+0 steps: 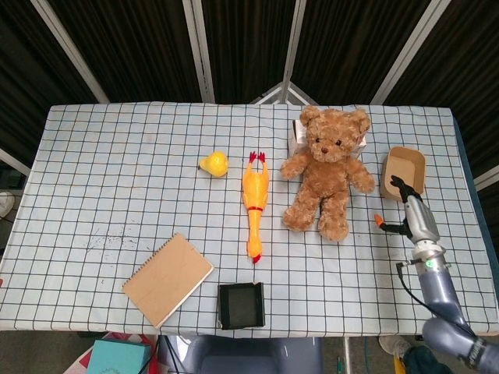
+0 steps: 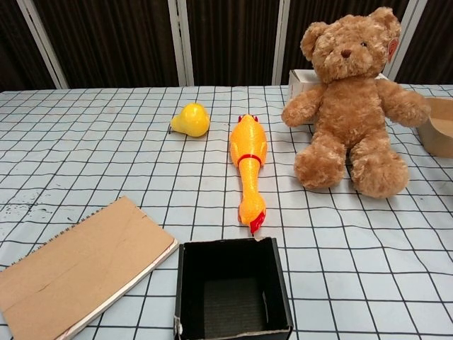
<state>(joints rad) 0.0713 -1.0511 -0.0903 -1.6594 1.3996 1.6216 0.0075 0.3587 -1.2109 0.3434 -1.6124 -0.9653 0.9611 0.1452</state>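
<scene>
A brown teddy bear [image 1: 326, 169] [image 2: 350, 103] sits upright on the checked tablecloth at the right of the table, nothing touching it. My right hand [image 1: 409, 214] hovers to the bear's right, apart from it, just below a brown tray [image 1: 403, 171]. Its fingers are spread and hold nothing. The chest view does not show this hand. My left hand appears in neither view.
A yellow rubber chicken [image 1: 254, 204] [image 2: 249, 166] lies left of the bear, a yellow pear [image 1: 214, 164] [image 2: 189, 120] further left. A brown notebook [image 1: 168, 278] and a black open box [image 1: 241, 305] [image 2: 232, 289] sit near the front edge. A white box [image 2: 304, 79] stands behind the bear.
</scene>
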